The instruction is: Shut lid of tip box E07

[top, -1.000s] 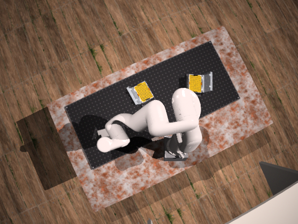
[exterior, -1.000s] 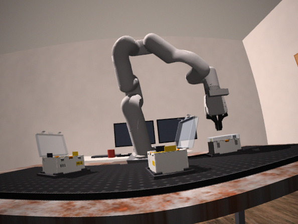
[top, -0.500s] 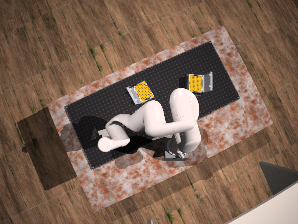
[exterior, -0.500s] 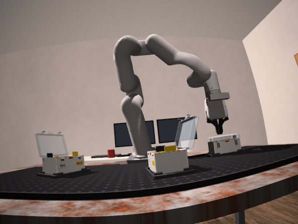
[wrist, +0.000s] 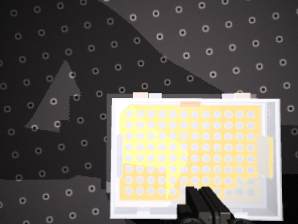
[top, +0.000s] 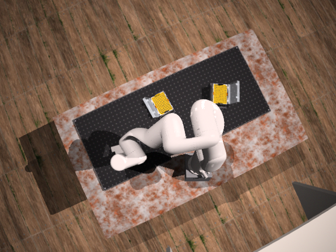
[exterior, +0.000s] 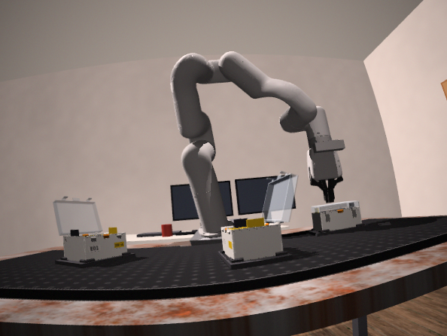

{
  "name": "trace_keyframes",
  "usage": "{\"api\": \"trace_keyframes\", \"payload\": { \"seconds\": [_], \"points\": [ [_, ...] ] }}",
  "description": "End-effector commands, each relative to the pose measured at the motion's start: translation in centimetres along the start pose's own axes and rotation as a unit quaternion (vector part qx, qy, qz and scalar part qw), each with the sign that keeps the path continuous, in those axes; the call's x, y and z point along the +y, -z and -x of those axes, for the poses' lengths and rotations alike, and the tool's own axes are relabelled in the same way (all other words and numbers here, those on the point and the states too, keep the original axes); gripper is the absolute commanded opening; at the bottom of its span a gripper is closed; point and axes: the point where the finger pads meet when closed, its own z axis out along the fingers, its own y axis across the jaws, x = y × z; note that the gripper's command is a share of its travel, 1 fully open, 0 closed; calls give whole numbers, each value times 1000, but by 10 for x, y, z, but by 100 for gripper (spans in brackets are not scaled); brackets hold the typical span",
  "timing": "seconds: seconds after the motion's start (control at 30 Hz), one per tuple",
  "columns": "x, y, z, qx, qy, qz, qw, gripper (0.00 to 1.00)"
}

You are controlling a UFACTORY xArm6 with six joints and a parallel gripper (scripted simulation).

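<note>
A: What stands around the arm on the black perforated board [exterior: 196,271]?

B: Three tip boxes. In the exterior view, the left box [exterior: 94,246] and the middle box [exterior: 251,241] have their clear lids raised, showing yellow racks. Behind them are two dark monitors [exterior: 196,201] and a red cup [exterior: 166,230]. The white arm [top: 175,133] crosses the board's near edge in the top view and hides the third box there.

A: Any readable markings?

B: The left box's wall reads roughly "E03"; its small yellow label is too small to read. No other ID can be made out.

A: Tool state?

B: The gripper [exterior: 329,197] has its fingers pressed together with nothing between them, tips at the lid of the far right box [exterior: 336,215].

A: Where is that box?

B: Near the board's far right end in the exterior view. In the wrist view its lid [wrist: 195,152] lies flat over the yellow rack, with the fingers at its near edge.
</note>
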Motion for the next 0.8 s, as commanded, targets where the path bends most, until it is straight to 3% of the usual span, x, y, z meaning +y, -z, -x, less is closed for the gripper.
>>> {"api": "trace_keyframes", "payload": {
  "seconds": [0.0, 0.77],
  "points": [
    [-1, 1, 0, 0, 0, -2, 1000, 0],
    [-1, -6, 0, 0, 0, -2, 1000, 0]
  ]
}}
